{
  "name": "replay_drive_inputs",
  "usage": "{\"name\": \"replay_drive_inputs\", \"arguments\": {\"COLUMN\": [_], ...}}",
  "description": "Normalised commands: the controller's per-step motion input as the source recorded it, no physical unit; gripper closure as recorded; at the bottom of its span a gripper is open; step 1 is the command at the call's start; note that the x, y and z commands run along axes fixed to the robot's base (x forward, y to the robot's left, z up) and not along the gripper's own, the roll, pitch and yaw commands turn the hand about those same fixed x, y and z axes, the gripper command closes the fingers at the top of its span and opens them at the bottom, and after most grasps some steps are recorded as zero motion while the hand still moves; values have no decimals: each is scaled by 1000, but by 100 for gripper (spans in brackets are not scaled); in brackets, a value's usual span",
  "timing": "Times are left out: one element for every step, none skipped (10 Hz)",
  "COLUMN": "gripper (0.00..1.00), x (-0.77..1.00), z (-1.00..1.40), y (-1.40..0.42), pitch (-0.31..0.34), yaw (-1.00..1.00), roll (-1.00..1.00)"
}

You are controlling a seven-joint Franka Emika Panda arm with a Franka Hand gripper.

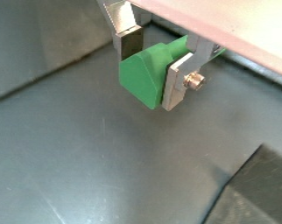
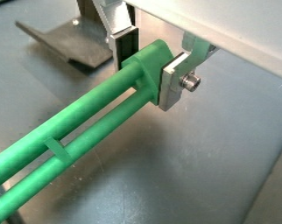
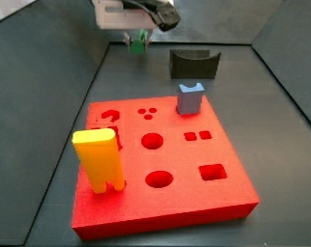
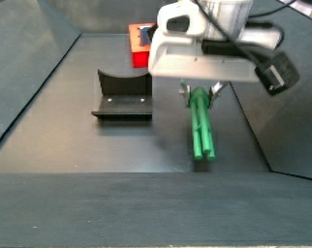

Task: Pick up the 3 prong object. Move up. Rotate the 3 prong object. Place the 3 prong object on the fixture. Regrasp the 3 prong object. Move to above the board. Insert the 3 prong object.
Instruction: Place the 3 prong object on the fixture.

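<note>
You have two loose blocks in a side view. The yellow block stands upright near one front corner of the red slab, tall, with a small notch at its foot. The grey-blue block stands upright at the slab's far edge, shorter, with a notch in its top. The two are well apart. Around them lies the dark grey surface, enclosed by dark side walls
</note>
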Motion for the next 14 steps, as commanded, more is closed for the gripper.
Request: {"name": "replay_drive_inputs", "arguments": {"gripper": [100, 100, 100, 100, 100, 100, 100, 100, 100, 100, 100, 100, 100, 100], "x": [0, -4, -12, -17, -22, -24, -30, -33, -34, -29, -24, -10, -5, 1000], "z": [1000, 1000, 1000, 1000, 1000, 1000, 1000, 1000, 976, 783, 687, 447, 350, -116], "y": [0, 0, 2, 4, 5, 9, 7, 7, 7, 8, 6, 4, 5, -547], "pitch": [0, 3, 13, 24, 39, 51, 57, 59, 64, 73, 77, 89, 95, 300], "yaw": [0, -3, -6, -15, -19, -16, -12, -2, 3, 9, 12, 22, 25, -18], "roll": [0, 16, 24, 45, 60, 76, 82, 97, 107, 122, 127, 132, 133, 88]}}
